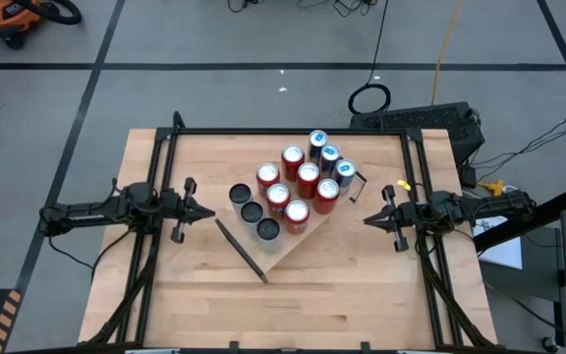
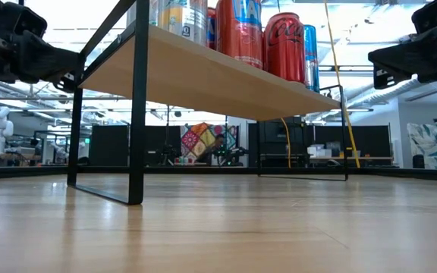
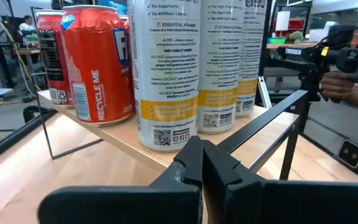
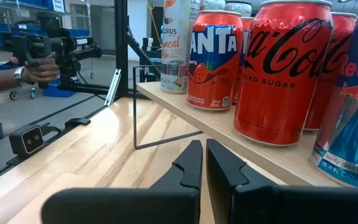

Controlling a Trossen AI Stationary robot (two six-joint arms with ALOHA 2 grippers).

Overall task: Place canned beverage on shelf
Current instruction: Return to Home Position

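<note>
The shelf (image 1: pixel 299 240), a light-wood board on black end brackets (image 2: pixel 136 114), stands slantwise in the middle of the table. Several cans stand upright on it: red ones (image 1: pixel 293 162), blue ones (image 1: pixel 319 141) and tall white ones (image 3: pixel 166 74). My left gripper (image 1: pixel 208 213) hovers shut at the table's left, pointing level at the white cans' end of the shelf (image 3: pixel 104 127). My right gripper (image 1: pixel 367 219) hovers shut at the table's right, pointing level at the end with the red cola can (image 4: pixel 278 68) and the blue can (image 4: pixel 353 93). Neither gripper holds anything.
A black frame (image 1: pixel 293 131) runs round the tabletop. Bare wood lies in front of the shelf toward the near edge (image 1: pixel 293 305). Beyond the table a person's hand (image 4: pixel 17 74) holds a dark device; a hand also shows in the left wrist view (image 3: pixel 347 87).
</note>
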